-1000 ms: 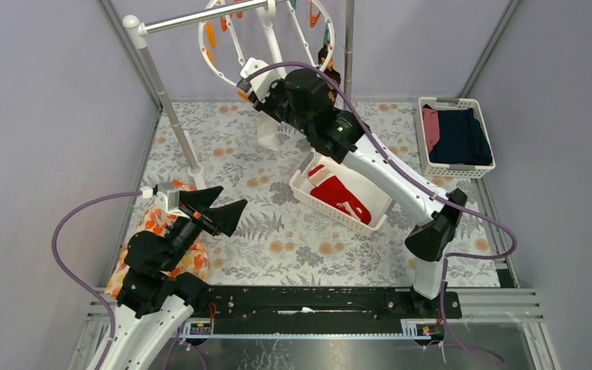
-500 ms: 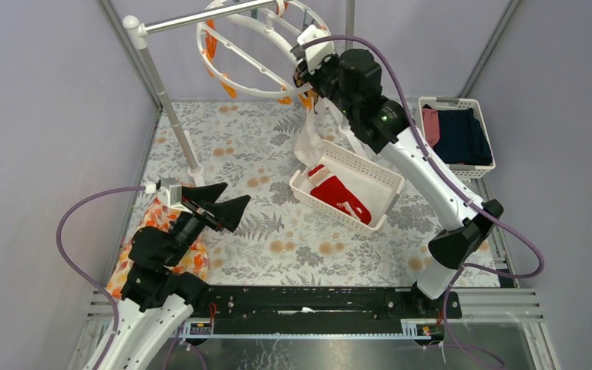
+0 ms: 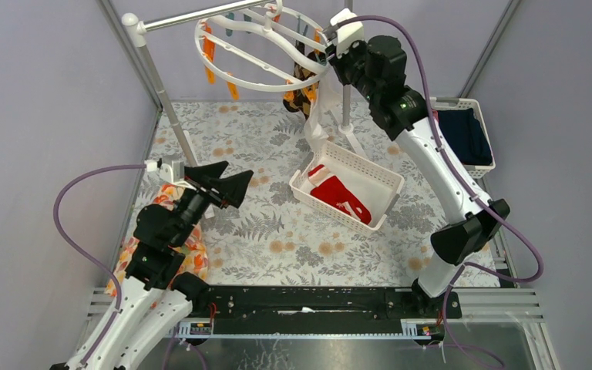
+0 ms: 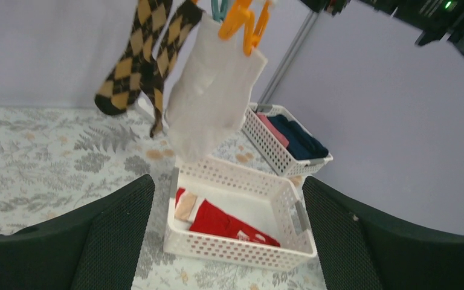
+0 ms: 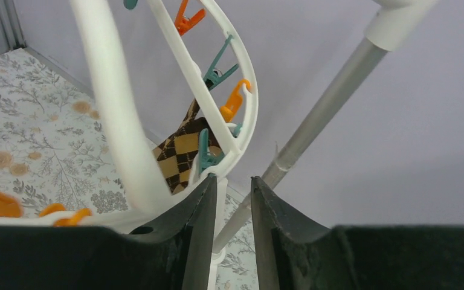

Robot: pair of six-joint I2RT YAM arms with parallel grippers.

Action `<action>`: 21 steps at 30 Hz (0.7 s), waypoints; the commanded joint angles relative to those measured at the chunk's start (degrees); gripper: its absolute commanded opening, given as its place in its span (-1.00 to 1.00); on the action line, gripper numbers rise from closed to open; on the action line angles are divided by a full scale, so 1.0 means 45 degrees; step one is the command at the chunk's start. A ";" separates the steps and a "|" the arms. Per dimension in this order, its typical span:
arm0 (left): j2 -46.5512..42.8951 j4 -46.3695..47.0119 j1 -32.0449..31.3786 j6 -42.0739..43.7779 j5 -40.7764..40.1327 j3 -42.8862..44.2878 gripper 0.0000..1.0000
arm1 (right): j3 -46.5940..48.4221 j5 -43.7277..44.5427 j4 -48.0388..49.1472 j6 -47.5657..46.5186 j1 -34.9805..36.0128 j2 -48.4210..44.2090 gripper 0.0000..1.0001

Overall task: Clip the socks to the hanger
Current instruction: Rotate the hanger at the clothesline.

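Observation:
The white hanger ring point(image 3: 235, 77) hangs from the rail at the back, with orange and teal pins on its rim. A brown argyle pair point(image 3: 301, 86) and a whitish sock point(image 3: 316, 116) hang clipped at its right side; both also show in the left wrist view, argyle point(image 4: 130, 66) and whitish point(image 4: 211, 103). Red socks point(image 3: 341, 197) lie in a white basket point(image 3: 381, 176). My right gripper point(image 3: 333, 35) is at the ring's right rim, jaws a narrow gap apart with nothing between them point(image 5: 234, 179); the rim point(image 5: 115, 115) rests against the left finger's outside. My left gripper point(image 3: 230, 185) is wide open and empty, facing the basket point(image 4: 228, 181).
A second white basket point(image 3: 482, 166) with navy and pink clothes stands at the back right. An orange floral cloth point(image 3: 194, 258) lies under my left arm. The rail's slanted post point(image 3: 166, 96) stands at the back left, and a grey upright pole point(image 5: 326, 103) is just behind my right fingers.
My right gripper has swung up and to the right from the ring's near-left rim. The ring has turned and tilted with it, carrying the whitish sock rightward. My left gripper has risen slightly.

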 commanded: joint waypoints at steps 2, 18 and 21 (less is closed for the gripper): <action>0.1033 0.1676 -0.0003 0.0438 -0.1561 0.1266 0.89 | 0.0690 -0.1120 0.0364 0.1083 -0.0875 0.0128 -0.29; 0.6449 0.1761 0.3605 -0.4290 -0.3162 0.6731 0.98 | 0.0668 -0.3249 0.0589 0.2403 -0.1600 0.0431 -0.25; 0.6855 0.1758 0.5400 -0.6130 -0.1571 0.6843 0.98 | 0.0500 -0.3344 0.0688 0.2459 -0.1691 0.0373 -0.24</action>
